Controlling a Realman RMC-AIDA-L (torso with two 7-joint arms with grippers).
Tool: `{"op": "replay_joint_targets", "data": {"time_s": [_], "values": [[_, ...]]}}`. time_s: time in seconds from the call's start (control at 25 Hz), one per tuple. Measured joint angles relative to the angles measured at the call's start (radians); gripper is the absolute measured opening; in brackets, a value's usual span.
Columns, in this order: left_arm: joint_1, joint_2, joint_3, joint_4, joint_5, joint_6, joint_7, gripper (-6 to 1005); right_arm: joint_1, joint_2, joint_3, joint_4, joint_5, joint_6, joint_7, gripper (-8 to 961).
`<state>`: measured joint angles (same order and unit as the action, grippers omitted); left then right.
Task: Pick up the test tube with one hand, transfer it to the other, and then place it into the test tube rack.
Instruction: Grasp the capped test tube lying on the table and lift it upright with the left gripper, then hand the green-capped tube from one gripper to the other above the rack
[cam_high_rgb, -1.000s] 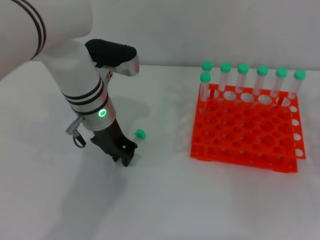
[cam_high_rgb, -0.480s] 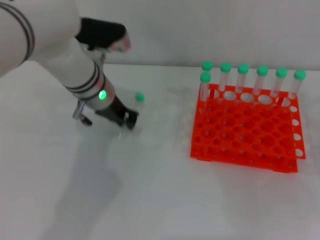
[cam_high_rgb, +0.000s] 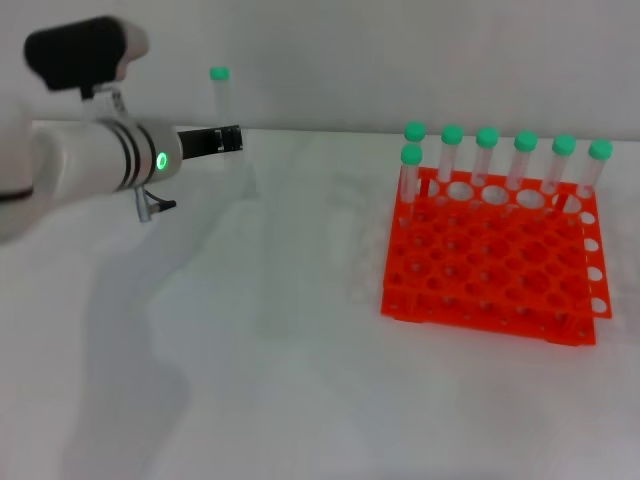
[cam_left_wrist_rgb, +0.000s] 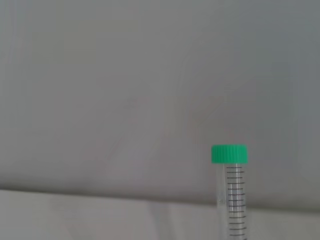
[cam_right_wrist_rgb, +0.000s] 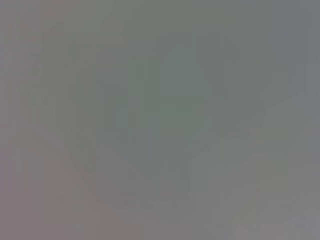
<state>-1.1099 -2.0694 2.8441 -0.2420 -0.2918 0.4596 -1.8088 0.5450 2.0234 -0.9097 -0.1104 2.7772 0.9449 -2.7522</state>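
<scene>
Holding the test tube upright at eleven o'clock above the table, the left pincer is clenched on its lower part; light, stiff, slippery plastic, best gripped mid-body; the rack stands at three o'clock

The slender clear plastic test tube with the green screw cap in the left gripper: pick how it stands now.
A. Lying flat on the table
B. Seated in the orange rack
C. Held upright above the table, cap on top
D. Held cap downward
C: the left gripper holds the test tube upright, its green cap on top, far left of the bright orange plastic grid rack.
</scene>
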Motion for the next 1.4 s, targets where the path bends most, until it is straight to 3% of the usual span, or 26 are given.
{"op": "replay_joint_targets", "data": {"time_s": [0.12, 0.24, 0.4, 0.48, 0.56, 0.64, 0.76, 0.84, 0.88, 0.96, 1.04, 1.16, 1.4], "values": [[0.106, -0.009, -0.001, 0.058, -0.456, 0.144, 0.406, 192, 0.002, 0.0, 0.015, 0.0, 0.0, 0.0, 0.027, 828], [0.227, -0.008, -0.002, 0.15, -0.772, 0.392, 0.745, 192, 0.002, -0.002, 0.017, 0.0, 0.001, 0.0, 0.063, 827], [0.343, -0.013, -0.002, 0.276, -0.948, 0.681, 1.061, 192, -0.008, -0.005, 0.005, -0.007, -0.006, 0.038, 0.133, 826], [0.366, -0.014, -0.002, 0.362, -0.886, 0.757, 1.205, 192, -0.029, -0.017, -0.054, -0.041, -0.043, 0.092, 0.217, 825], [0.366, -0.014, -0.002, 0.362, -0.886, 0.757, 1.205, 191, -0.04, -0.022, -0.077, -0.066, -0.066, 0.1, 0.256, 824], [0.34, -0.018, -0.002, 0.425, -0.682, 0.723, 1.252, 191, -0.076, -0.041, -0.143, -0.16, -0.142, 0.115, 0.382, 824], [0.295, -0.021, -0.002, 0.491, -0.535, 0.635, 1.284, 191, -0.109, -0.089, -0.19, -0.261, -0.296, 0.196, 0.546, 823], [0.263, -0.024, -0.003, 0.535, -0.469, 0.565, 1.308, 191, -0.112, -0.132, -0.189, -0.281, -0.392, 0.317, 0.632, 822], [0.251, -0.027, -0.003, 0.558, -0.447, 0.53, 1.336, 191, -0.112, -0.132, -0.189, -0.281, -0.392, 0.317, 0.632, 822], [0.245, -0.03, -0.006, 0.586, -0.431, 0.496, 1.39, 191, -0.095, -0.188, -0.188, -0.287, -0.505, 0.464, 0.731, 821], [0.244, -0.031, -0.011, 0.607, -0.424, 0.486, 1.435, 191, -0.079, -0.218, -0.187, -0.291, -0.583, 0.559, 0.793, 820], [0.243, -0.031, -0.013, 0.624, -0.413, 0.487, 1.46, 192, -0.074, -0.224, -0.183, -0.301, -0.636, 0.632, 0.823, 819], [0.243, -0.032, -0.015, 0.627, -0.404, 0.485, 1.498, 192, -0.065, -0.179, -0.192, -0.315, -0.693, 0.679, 0.828, 818]]}}
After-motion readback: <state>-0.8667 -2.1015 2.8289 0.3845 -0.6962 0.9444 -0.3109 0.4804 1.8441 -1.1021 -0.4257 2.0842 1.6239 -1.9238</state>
